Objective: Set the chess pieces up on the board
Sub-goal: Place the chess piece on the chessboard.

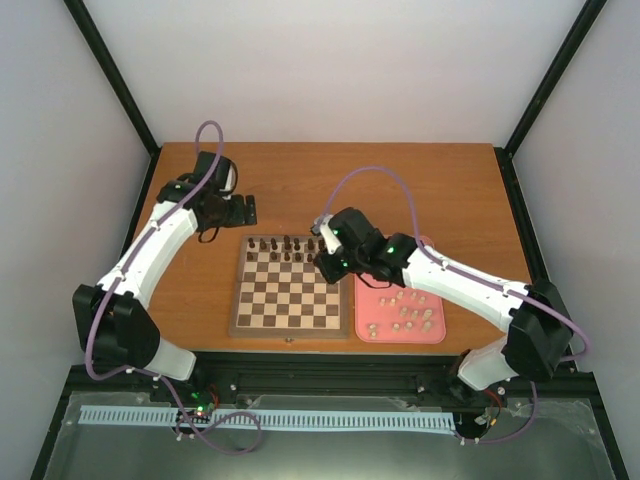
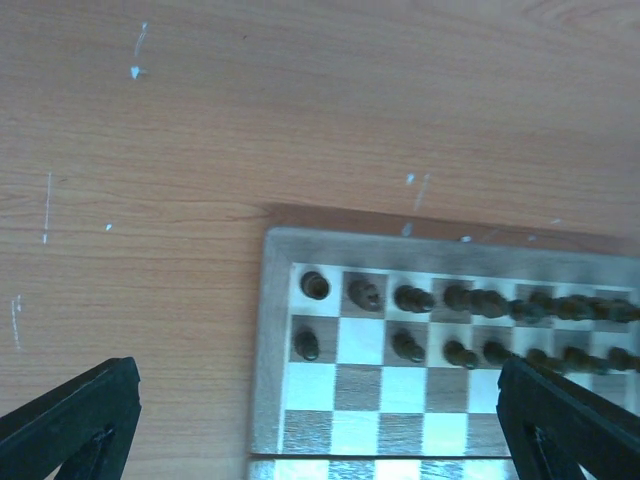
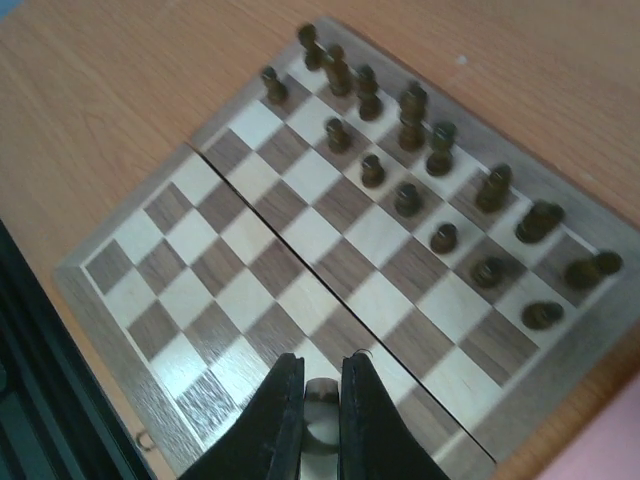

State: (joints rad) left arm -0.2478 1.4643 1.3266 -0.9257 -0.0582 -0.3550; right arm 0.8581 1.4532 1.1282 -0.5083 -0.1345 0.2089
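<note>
The right gripper [image 3: 322, 368] is clenched on one small cream piece [image 3: 320, 400]. The two dark fingers press it from both sides, and only its pale top shows between them. In the right wrist view this piece hangs over the squares at 6 o'clock, close to the fold line of the board [image 3: 200, 260]. Whether it touches the wood I cannot tell.

The left gripper [image 2: 315, 400] is released, its jaws standing wide apart with nothing between them. In the top view it [image 1: 245, 210] sits over the bare table [image 1: 420, 180], just off the board's corner at 11 o'clock.

The dark chessmen [image 1: 285, 245] fill the two rows along the 12 o'clock edge of the board [image 1: 237, 300], but for one empty square in the front row. Seen from the right wrist they [image 3: 410, 150] stand at 1 to 2 o'clock from the held piece, well apart from it. The other cream pieces [image 1: 405, 310] lie scattered in the pink tray [image 1: 362, 330], which lies just off the board's 3 o'clock side. The right arm [image 1: 460, 285] reaches across this tray.

The rows from the board's middle to its 6 o'clock edge are free squares. The black frame rail [image 1: 330, 365] runs near that edge. Toward 12 o'clock, past the dark chessmen, the table is open wood.
</note>
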